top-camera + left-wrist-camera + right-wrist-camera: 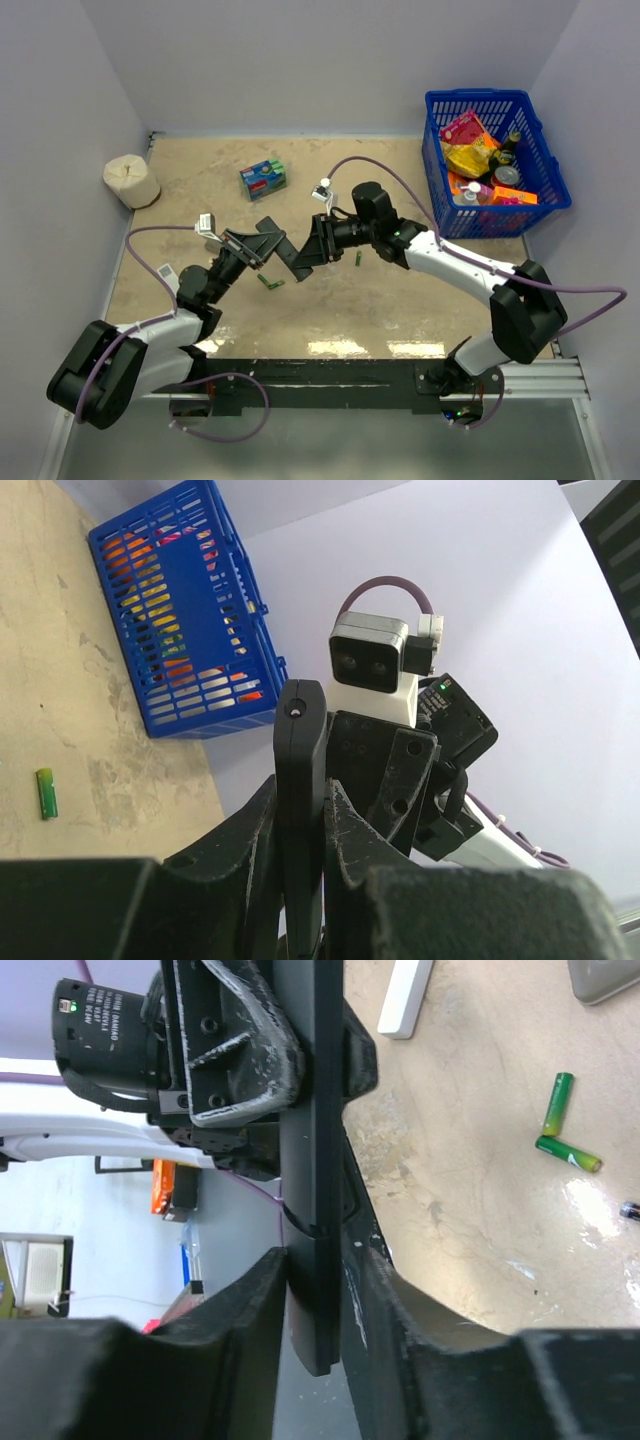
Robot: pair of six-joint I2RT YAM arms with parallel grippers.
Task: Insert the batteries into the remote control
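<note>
Left tool [300,805], right tool [317,1265], pinching remote control [312,1130] at opposite ends

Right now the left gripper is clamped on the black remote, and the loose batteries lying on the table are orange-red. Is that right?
Not quite: the batteries on the table are green, as the right wrist view shows. The left gripper is indeed clamped on the black remote.
</note>
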